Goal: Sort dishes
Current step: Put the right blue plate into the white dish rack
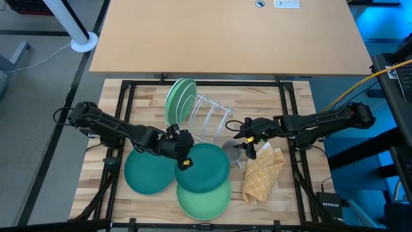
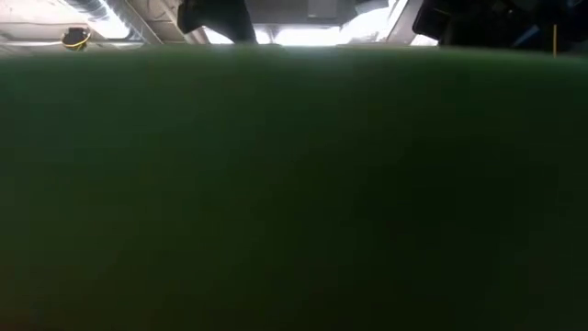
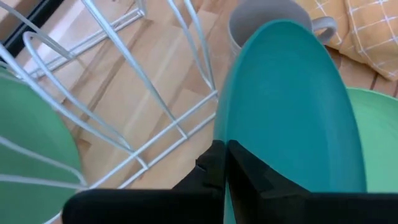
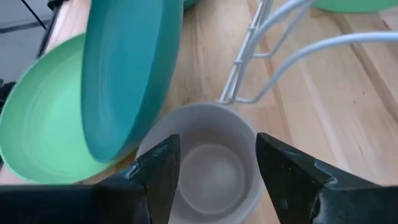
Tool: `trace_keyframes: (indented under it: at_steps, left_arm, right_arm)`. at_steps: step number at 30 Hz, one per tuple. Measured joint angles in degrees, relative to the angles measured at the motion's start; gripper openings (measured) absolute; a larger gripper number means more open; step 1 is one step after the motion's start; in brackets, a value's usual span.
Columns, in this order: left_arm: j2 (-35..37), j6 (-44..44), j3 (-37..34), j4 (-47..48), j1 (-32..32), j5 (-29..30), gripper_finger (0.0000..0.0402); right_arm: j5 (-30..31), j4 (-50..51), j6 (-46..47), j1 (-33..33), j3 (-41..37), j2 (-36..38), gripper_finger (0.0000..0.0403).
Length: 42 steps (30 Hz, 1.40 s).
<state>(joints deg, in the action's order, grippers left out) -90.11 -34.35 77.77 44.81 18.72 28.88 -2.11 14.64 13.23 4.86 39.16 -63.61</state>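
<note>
My left gripper [image 1: 182, 149] [image 3: 225, 155] is shut on a darker teal plate [image 1: 205, 166] [image 3: 289, 99], which stands tilted above the others. A second teal plate [image 1: 147, 174] and a light green plate [image 1: 206, 201] [image 4: 43, 124] lie flat on the table. Another light green plate [image 1: 180, 100] [image 3: 31, 143] stands on edge in the wire rack [image 1: 211, 116]. My right gripper [image 1: 248, 140] [image 4: 214, 155] is open, its fingers above and a little to one side of the grey cup [image 1: 233, 152] without touching it. The low view is filled by a dark green surface [image 2: 294, 184]. My left gripper pinches the teal plate's rim [image 3: 231, 144] between its two fingers, one finger on each face, coming from the table's left. The plate is tilted, with its far edge [image 3: 280, 25] near the cup. Whether its low edge rests on the light green plate, I cannot tell.
A tan waffle-patterned cloth [image 1: 262, 174] [image 3: 360, 25] lies right of the cup. The rack's bare wire hoops [image 3: 124, 81] [image 4: 280, 50] stand just beyond the held plate. A dark frame [image 1: 125, 116] borders the wooden table, and a tan board [image 1: 225, 32] lies past the far edge.
</note>
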Motion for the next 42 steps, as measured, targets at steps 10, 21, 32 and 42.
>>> trace_keyframes:
  at_steps: [10,21,32,42]
  left_arm:
    - [0.00,1.11,5.41,4.14,0.02,1.51,0.0001]
    - [0.00,1.18,5.63,4.34,0.02,2.03,0.0001]
    - [0.00,1.31,5.69,4.31,0.00,2.05,0.0001]
    - [0.00,1.34,5.69,4.28,0.00,2.06,0.0001]
  right_arm:
    - [-0.02,-3.43,-2.44,0.00,0.00,1.48,0.0215]
    - [-0.02,-11.78,0.07,0.04,0.00,1.25,0.0215]
    - [1.48,-19.79,1.55,2.91,-0.02,-4.02,0.0215]
    - [11.63,-22.38,1.53,5.79,-0.02,-7.96,0.0215]
